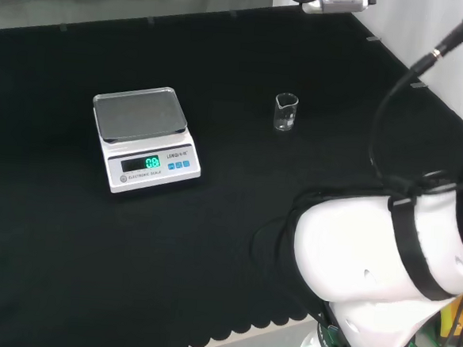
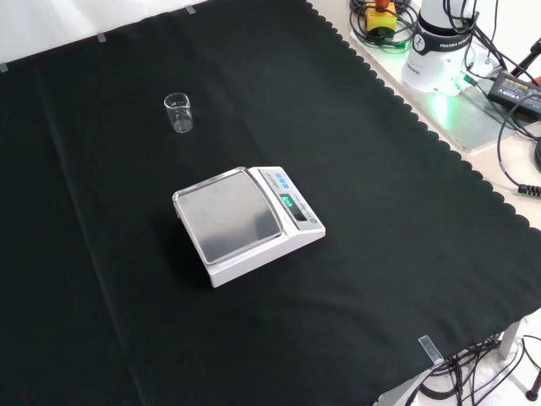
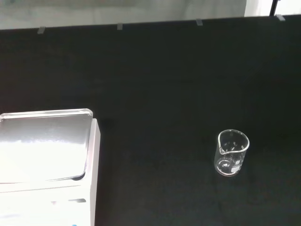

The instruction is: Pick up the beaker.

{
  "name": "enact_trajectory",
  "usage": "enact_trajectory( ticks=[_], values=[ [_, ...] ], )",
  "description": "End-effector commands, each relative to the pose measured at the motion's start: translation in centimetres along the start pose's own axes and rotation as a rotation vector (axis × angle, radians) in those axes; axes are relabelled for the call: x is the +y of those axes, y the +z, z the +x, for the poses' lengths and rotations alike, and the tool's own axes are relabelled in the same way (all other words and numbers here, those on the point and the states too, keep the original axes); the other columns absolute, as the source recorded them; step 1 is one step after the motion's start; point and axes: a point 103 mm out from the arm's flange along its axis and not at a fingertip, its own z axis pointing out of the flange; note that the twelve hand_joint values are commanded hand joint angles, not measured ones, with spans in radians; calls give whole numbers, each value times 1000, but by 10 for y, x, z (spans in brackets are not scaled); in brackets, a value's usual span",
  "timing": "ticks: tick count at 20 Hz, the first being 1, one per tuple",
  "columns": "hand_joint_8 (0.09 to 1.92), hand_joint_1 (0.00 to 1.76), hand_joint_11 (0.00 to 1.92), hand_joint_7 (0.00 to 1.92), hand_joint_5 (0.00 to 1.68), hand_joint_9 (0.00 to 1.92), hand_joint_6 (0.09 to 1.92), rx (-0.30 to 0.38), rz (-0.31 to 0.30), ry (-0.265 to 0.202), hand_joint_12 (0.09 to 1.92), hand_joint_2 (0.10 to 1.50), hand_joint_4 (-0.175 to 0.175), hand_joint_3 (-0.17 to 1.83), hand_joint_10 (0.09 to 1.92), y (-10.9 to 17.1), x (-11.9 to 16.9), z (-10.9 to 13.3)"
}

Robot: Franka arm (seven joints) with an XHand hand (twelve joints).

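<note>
A small clear glass beaker (image 1: 286, 112) stands upright and empty on the black cloth, right of the middle in the head view. In the front view the beaker (image 2: 179, 112) is at the upper left, apart from everything else. The wrist view looks at the beaker (image 3: 232, 153) from a distance, its spout turned to the lower left. Nothing touches it.
A white digital scale (image 1: 143, 135) with a steel pan stands left of the beaker in the head view; the scale (image 2: 245, 220) is mid-cloth in the front view and the scale (image 3: 44, 155) is close in the wrist view. The arm's white link (image 1: 384, 264) is at the lower right. The arm's base (image 2: 439, 42) and cables lie beyond the cloth's scalloped edge.
</note>
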Motion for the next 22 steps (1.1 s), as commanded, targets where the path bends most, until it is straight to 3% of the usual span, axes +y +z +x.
enact_trajectory(
  ticks=[1,11,22],
  values=[
    [538,368,0,0,234,0,87,25,49,16,1465,750,-67,145,502,24,64,-9],
    [657,361,0,0,367,0,87,109,151,31,1496,762,-71,100,577,82,141,-44],
    [719,360,0,0,420,0,87,153,243,106,1505,769,-75,80,625,133,195,-86]
  ],
)
